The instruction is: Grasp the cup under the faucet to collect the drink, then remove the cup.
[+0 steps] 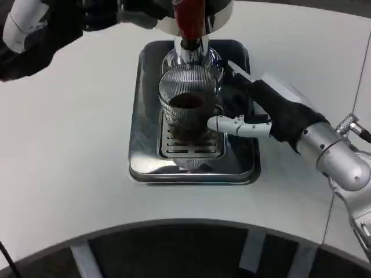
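Cup (pixel 188 101) on drip tray (pixel 145 150), under faucet (pixel 190 46)

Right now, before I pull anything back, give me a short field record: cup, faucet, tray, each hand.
cup: clear ribbed cup on the drip grate, dark drink inside
faucet: spout directly above the cup
tray: shiny metal tray on the white table
right hand: right hand at the cup's right side, fingers open
left hand: left hand up at the dispenser, grip unclear

Even, bright overhead light falls on the white counter (pixel 69 174), with only soft shadows. The steel drip tray (pixel 139 145) throws back pale glare along its rim. The whole picture is slightly soft, and the upper left corner is blurred dark.
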Motion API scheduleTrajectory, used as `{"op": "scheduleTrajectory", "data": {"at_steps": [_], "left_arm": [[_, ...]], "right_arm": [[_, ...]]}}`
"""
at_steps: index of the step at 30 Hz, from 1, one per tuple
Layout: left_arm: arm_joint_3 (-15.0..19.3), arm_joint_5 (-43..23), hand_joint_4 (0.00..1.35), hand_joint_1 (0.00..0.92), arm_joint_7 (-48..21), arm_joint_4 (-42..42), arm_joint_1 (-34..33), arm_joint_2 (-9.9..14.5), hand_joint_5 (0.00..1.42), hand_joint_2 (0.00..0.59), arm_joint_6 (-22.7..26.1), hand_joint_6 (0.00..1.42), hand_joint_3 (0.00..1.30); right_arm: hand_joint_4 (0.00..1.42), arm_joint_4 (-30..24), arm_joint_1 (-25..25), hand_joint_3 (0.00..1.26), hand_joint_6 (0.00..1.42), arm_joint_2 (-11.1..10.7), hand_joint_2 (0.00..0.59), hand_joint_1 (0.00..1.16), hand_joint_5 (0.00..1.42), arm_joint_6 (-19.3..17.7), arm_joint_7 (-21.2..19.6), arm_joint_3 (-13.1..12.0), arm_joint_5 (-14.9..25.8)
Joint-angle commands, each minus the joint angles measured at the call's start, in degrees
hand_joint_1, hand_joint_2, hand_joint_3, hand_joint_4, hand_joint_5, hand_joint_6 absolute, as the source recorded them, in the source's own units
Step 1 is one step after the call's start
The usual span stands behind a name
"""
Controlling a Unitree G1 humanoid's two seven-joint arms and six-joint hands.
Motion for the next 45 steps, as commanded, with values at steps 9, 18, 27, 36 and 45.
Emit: {"op": "scheduleTrajectory", "data": {"at_steps": [9,18,27,36,45], "left_arm": [[1.7,-0.4,0.16,0.000,2.0,-1.1,2.7,2.6,0.28,0.059,0.0,0.29,0.19],[2.5,0.3,0.16,0.000,4.1,0.2,4.1,4.0,0.28,0.060,-0.6,0.30,0.20],[2.4,1.3,0.17,0.000,6.2,2.7,5.4,5.8,0.28,0.060,-2.0,0.31,0.20],[2.1,2.2,0.17,0.000,8.1,5.4,6.4,7.2,0.29,0.061,-3.4,0.31,0.20],[2.2,3.6,0.17,0.000,9.4,7.8,7.5,8.2,0.29,0.064,-4.8,0.31,0.20]], "right_arm": [[0.00,0.2,-1.2,0.00,0.00,2.0,0.203,0.48,0.00,0.3,0.2,1.0,0.2],[0.00,-0.3,-0.4,0.00,0.00,2.6,0.200,0.48,0.00,0.6,0.2,1.0,0.4],[0.01,-0.4,0.0,0.03,0.00,3.4,0.226,0.62,0.00,0.4,-0.6,0.8,0.5],[0.17,-0.5,1.1,0.19,0.02,4.1,0.217,0.74,0.08,-0.2,-2.2,0.2,1.1],[0.41,-0.9,1.7,0.40,0.12,4.3,0.218,0.81,0.32,-1.1,-3.9,0.2,1.1]]}}
